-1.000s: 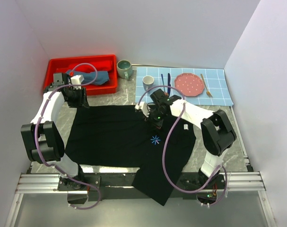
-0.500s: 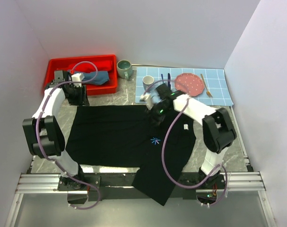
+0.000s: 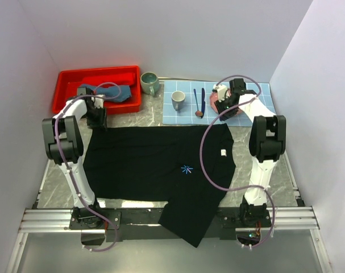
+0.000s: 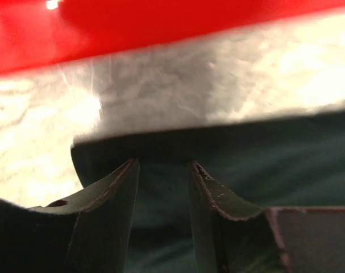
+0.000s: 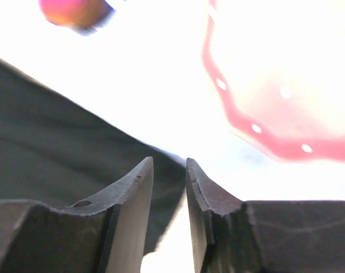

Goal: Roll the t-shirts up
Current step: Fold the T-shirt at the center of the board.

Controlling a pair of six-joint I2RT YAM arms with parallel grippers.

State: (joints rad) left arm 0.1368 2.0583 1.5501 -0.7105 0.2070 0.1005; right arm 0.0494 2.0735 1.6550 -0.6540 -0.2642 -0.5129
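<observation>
The large black t-shirt (image 3: 155, 159) lies spread flat on the table, its light-blue starburst print (image 3: 187, 168) facing up. My left gripper (image 3: 97, 120) is at its far left corner, and in the left wrist view (image 4: 163, 165) it is part open over the dark folded edge of the shirt (image 4: 274, 142). My right gripper (image 3: 225, 114) is at the far right corner. In the right wrist view (image 5: 169, 162) the fingers stand narrowly apart with the black corner (image 5: 47, 125) between them. The teal-blue t-shirt (image 3: 112, 92) lies crumpled in the red bin (image 3: 98, 74).
The light-blue checked placemat (image 3: 263, 108) at the back right holds a pink plate (image 5: 274, 85), cutlery (image 3: 199, 102) and a grey mug (image 3: 178, 99). A green mug (image 3: 149, 83) stands beside the bin. The shirt's lower part (image 3: 189, 222) hangs over the near table edge.
My right gripper has moved from the shirt's middle to the back right. The left gripper has stayed at the far left corner.
</observation>
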